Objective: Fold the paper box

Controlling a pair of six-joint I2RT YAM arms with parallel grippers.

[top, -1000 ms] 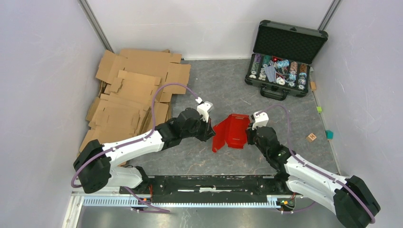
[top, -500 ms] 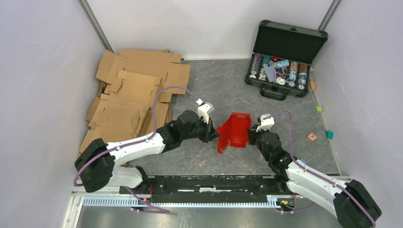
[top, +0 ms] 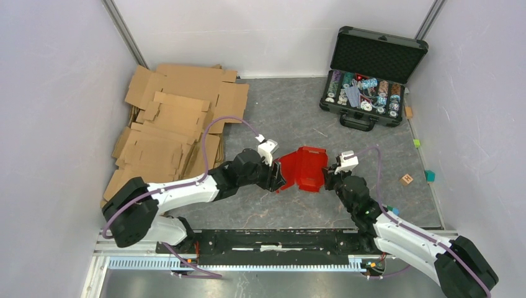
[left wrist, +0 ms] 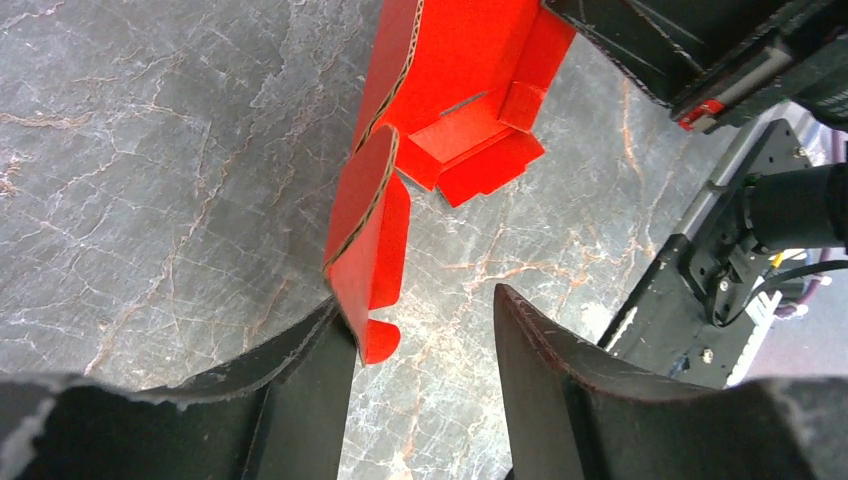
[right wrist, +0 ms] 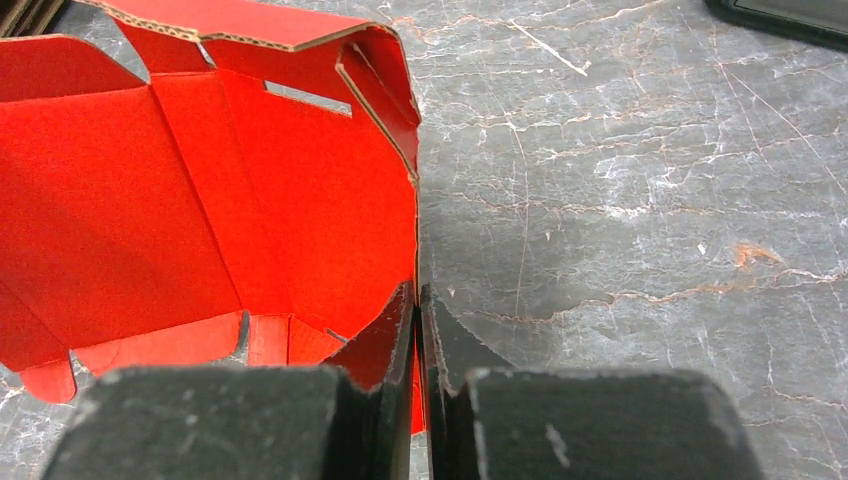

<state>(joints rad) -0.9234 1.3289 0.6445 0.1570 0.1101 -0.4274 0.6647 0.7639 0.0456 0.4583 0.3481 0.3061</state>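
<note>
The red paper box (top: 302,169) lies half-formed at the middle of the grey table, its side walls standing up. My right gripper (top: 327,177) is shut on the box's right wall; in the right wrist view the thin red wall (right wrist: 330,200) runs down between the two closed fingers (right wrist: 418,330). My left gripper (top: 277,181) stands open at the box's left side. A red flap (left wrist: 368,235) of the box leans against the left finger (left wrist: 310,390), with a wide gap to the other finger (left wrist: 545,380).
A pile of brown cardboard sheets (top: 170,124) lies at the back left. An open black case of poker chips (top: 367,77) stands at the back right. Small coloured blocks (top: 407,179) lie along the right wall.
My left gripper has opened and let go of the box's left flap, sinking a little lower. The box has settled lower and flatter. My right gripper stays shut on the right wall.
</note>
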